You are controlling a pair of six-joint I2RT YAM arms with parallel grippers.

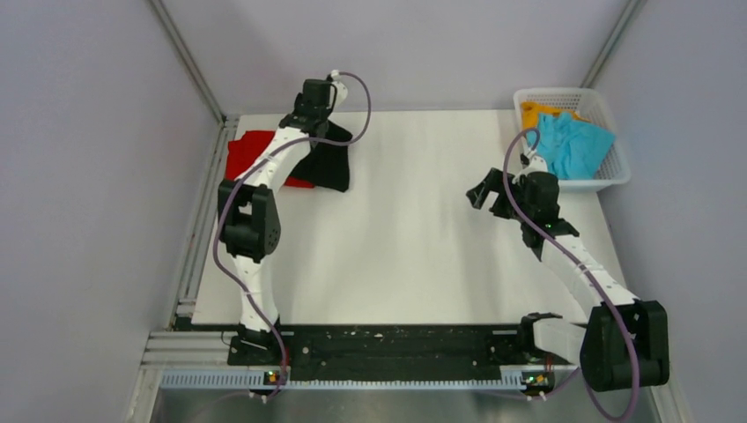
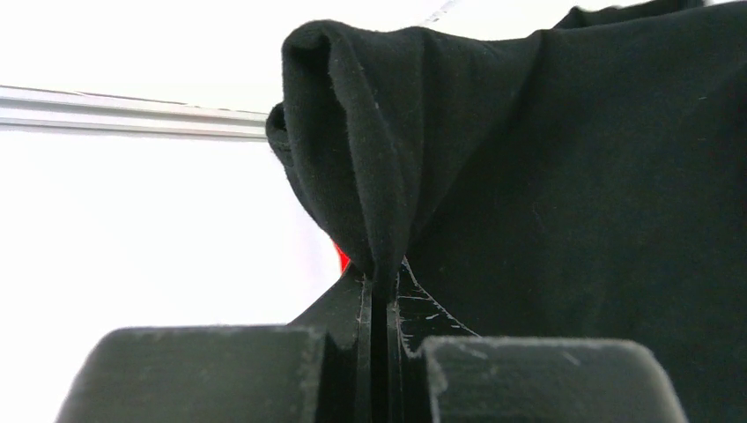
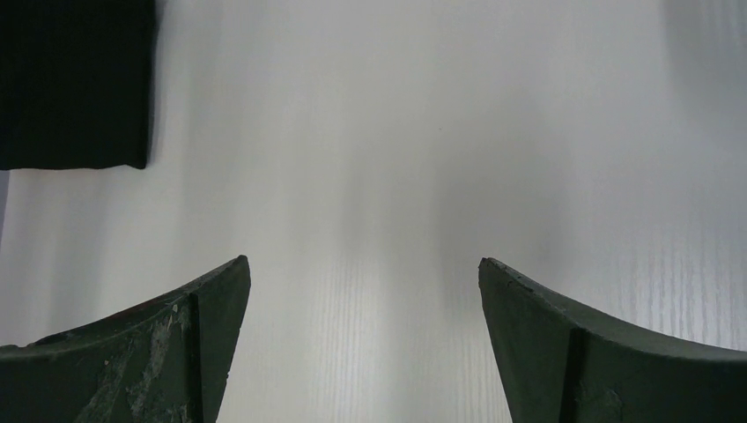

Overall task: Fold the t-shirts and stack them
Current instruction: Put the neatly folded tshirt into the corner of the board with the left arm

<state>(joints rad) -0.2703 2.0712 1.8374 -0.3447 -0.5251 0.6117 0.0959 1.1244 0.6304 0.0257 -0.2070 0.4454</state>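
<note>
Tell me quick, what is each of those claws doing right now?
Left gripper: shut, pinching a fold of the black t-shirt.
Right gripper: open, holding nothing, above the white table.

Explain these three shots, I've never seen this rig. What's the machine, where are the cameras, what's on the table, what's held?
Two small robot arms are bolted at the near edge of a white table. The wide picture comes from a fixed camera above and behind them. The other two come from a camera on each wrist, looking past its own fingers. The left gripper is shut on a fold of the black t-shirt, at the table's far left beside a red t-shirt. The right gripper is open and empty above bare table. At the far right, a white basket holds a cyan garment and an orange garment.
</note>
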